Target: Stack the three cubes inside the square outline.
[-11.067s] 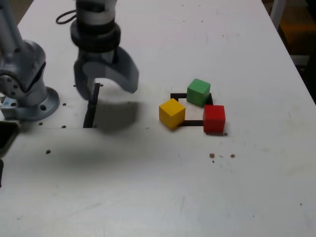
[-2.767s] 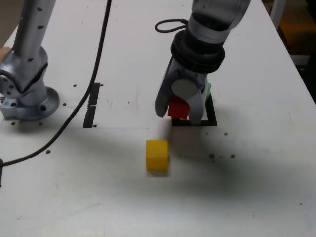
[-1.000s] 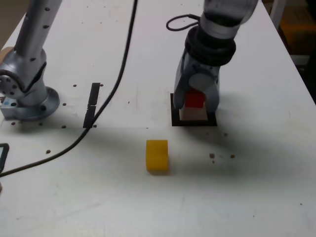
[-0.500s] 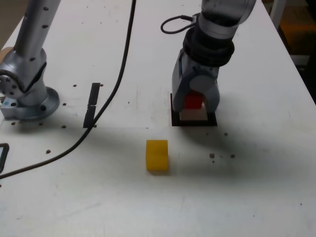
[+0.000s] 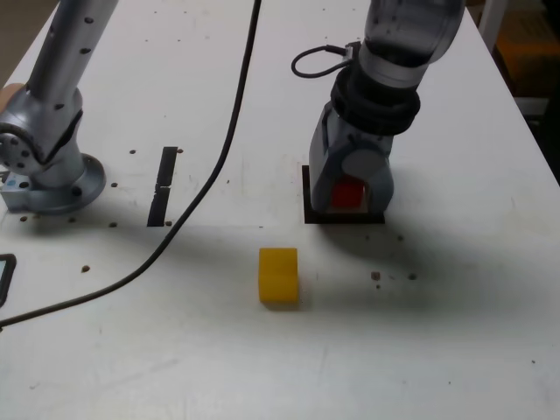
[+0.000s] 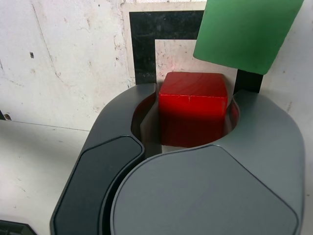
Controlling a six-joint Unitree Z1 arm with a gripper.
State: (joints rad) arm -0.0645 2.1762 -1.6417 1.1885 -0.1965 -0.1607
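Observation:
My gripper (image 5: pixel 350 194) is shut on the red cube (image 5: pixel 348 193), holding it low over the square outline (image 5: pixel 307 194) of black tape. The wrist view shows the red cube (image 6: pixel 192 107) clamped between the grey jaws, above the outline's white centre, with the black tape corner (image 6: pixel 144 39) just beyond. A green cube (image 6: pixel 247 32) sits past the red one at the outline's far corner; the arm hides it in the exterior view. A yellow cube (image 5: pixel 278 275) lies apart on the table, nearer the camera and toward the exterior view's left.
A straight black tape strip (image 5: pixel 163 185) lies on the white table (image 5: pixel 455 332) toward the exterior view's left. The arm's grey base (image 5: pixel 44 162) stands at that left edge, and a black cable (image 5: pixel 206 175) trails across the table.
Over the last second the gripper has lowered the red cube toward the square outline. The yellow cube has stayed put. Earlier the cubes sat around the outline and the yellow one was moved away.

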